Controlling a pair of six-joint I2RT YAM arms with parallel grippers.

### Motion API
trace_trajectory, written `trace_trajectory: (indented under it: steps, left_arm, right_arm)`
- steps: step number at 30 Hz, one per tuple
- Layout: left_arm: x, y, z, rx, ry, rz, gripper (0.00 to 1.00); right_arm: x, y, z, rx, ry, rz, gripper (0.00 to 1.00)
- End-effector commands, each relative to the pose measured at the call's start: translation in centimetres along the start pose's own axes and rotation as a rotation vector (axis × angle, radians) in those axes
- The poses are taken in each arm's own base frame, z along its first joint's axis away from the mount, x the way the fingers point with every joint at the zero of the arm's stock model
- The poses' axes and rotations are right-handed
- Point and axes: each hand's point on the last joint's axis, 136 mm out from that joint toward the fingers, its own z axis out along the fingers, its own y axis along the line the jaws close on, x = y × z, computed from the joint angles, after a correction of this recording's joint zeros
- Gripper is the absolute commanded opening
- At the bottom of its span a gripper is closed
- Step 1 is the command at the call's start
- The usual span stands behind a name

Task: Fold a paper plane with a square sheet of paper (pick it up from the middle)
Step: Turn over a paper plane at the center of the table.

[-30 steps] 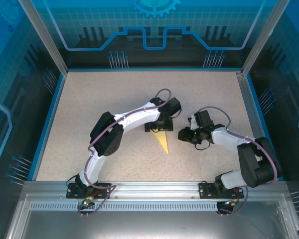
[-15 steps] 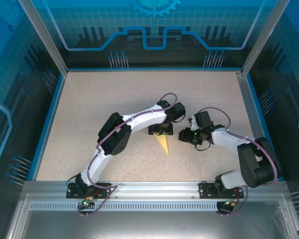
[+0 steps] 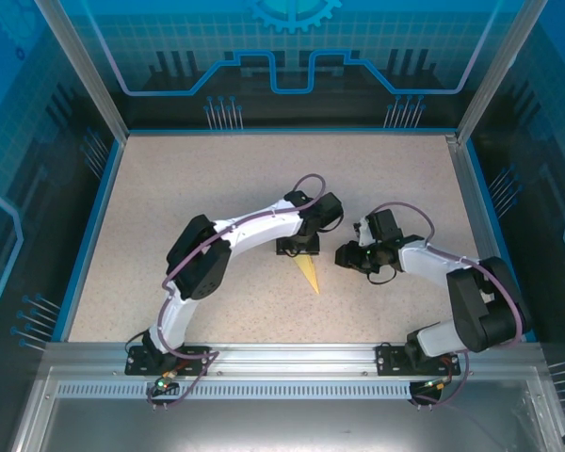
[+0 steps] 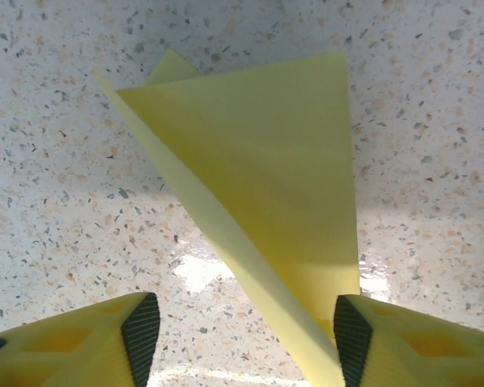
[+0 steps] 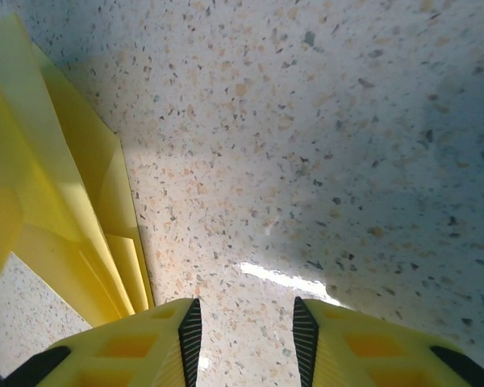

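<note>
Left pincer (image 4: 244, 343) is straddling the broad end of the paper plane (image 4: 282, 185), with its jaws standing roughly half open. One pad appears to be touching the raised yellow flap. The other is standing clear of it, with bare bench (image 4: 56, 201) showing between, so nothing is being gripped yet. That stance is likely setting up a pinch along the centre fold, either to sharpen the crease or to lift the dart. The paper plane is lying on the bench with its point aiming toward the arm bases, one wing tilting up off the surface rather than lying flat. Right pincer (image 5: 246, 330) is hovering low just beside the plane, its jaws parted narrowly over nothing but speckled bench. It is probably waiting there to steady the folded layers or take over the hold.
</note>
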Motion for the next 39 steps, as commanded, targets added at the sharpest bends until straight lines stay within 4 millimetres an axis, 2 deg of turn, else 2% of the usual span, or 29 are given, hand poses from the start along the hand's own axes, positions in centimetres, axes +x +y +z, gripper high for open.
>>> trace_trajectory:
  steps: [1, 3, 8, 14, 20, 31, 39]
  left_arm:
    - [-0.1, 0.3, -1.0, 0.024, -0.041, 0.002, 0.57]
    - [0.0, 0.6, -1.0, 0.031, -0.044, -0.004, 0.56]
    - [0.2, 1.5, -0.7, 0.064, -0.051, -0.027, 0.38]
    - [0.1, 2.7, -0.4, 0.098, -0.054, -0.043, 0.26]
    - [0.3, 3.1, 0.1, 0.129, -0.045, -0.039, 0.11]
    - [0.8, 4.1, 0.9, 0.115, -0.031, -0.032, 0.03]
    - [1.7, 5.3, 1.6, 0.098, -0.016, -0.042, 0.05]
  right_arm:
    - [-0.4, 2.1, 0.4, -0.062, 0.015, -0.047, 0.38]
    - [-0.5, 3.1, 0.6, -0.091, 0.019, -0.074, 0.38]
    - [-0.2, 5.3, 1.1, -0.138, 0.039, -0.141, 0.41]
    - [0.3, 6.3, 2.0, -0.167, 0.082, -0.169, 0.43]
    - [0.8, 7.5, 2.8, -0.191, 0.12, -0.198, 0.44]
    - [0.8, 7.4, 4.7, -0.163, 0.161, -0.208, 0.47]
    - [1.1, 7.7, 5.4, -0.166, 0.191, -0.222, 0.47]
